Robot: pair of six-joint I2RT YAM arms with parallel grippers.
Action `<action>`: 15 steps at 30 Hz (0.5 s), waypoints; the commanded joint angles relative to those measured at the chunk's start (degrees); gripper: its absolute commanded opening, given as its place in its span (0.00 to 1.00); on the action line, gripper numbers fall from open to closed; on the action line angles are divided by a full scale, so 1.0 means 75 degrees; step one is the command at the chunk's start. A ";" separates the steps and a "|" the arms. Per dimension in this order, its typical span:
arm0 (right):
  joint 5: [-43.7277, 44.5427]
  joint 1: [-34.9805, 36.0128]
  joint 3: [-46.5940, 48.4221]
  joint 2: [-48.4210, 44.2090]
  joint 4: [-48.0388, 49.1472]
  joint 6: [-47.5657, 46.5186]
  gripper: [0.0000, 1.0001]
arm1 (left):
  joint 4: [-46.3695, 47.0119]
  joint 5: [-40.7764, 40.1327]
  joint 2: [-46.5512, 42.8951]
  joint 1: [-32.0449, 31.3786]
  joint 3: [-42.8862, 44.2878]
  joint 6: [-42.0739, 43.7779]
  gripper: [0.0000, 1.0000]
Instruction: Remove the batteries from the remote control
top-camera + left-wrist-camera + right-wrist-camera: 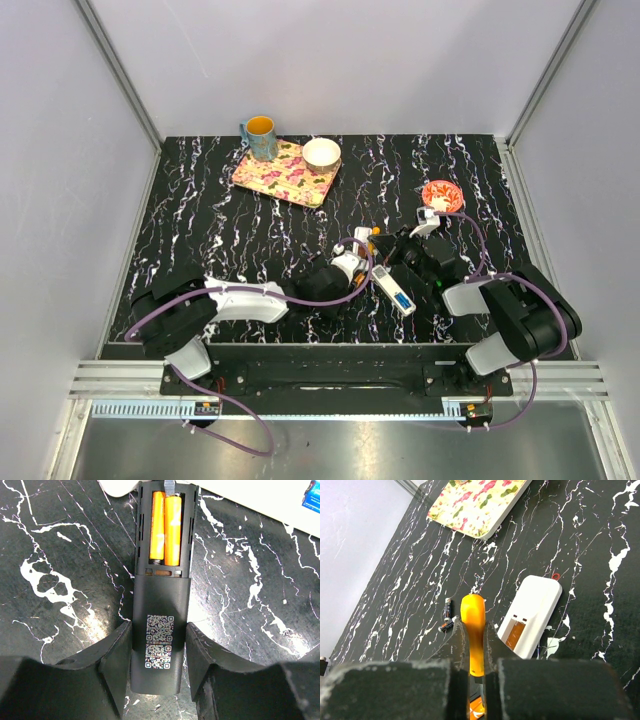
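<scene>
On the black marbled table point(200, 220), your left gripper point(159, 652) is clamped around a black remote point(160, 595) whose open bay holds two orange batteries point(172, 530) side by side, while your right gripper point(473, 630) pinches an orange-handled tool point(472, 611) near a white remote point(532, 610).
</scene>
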 commanded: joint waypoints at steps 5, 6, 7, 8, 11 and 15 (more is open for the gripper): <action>-0.1494 0.0259 0.0082 -0.0283 -0.0357 0.1191 0.00 | -0.1113 0.0960 0.0829 0.0115 -0.0373 -0.0408 0.00; -0.1494 0.0270 0.0082 -0.0318 -0.0368 0.1180 0.00 | -0.1136 0.0983 0.0864 0.0127 -0.0350 -0.0385 0.00; -0.1506 0.0282 0.0093 -0.0342 -0.0391 0.1203 0.00 | -0.1217 0.1007 0.0888 0.0162 -0.0280 -0.0397 0.00; -0.1506 0.0271 0.0117 -0.0365 -0.0415 0.1191 0.00 | -0.1265 0.1018 0.0923 0.0174 -0.0233 -0.0397 0.00; -0.1518 0.0271 0.0140 -0.0459 -0.0532 0.1180 0.00 | -0.1405 0.1065 0.1028 0.0209 -0.0092 -0.0397 0.00; -0.1506 0.0271 0.0152 -0.0564 -0.0707 0.1098 0.00 | -0.1546 0.1124 0.1122 0.0256 0.0014 -0.0397 0.00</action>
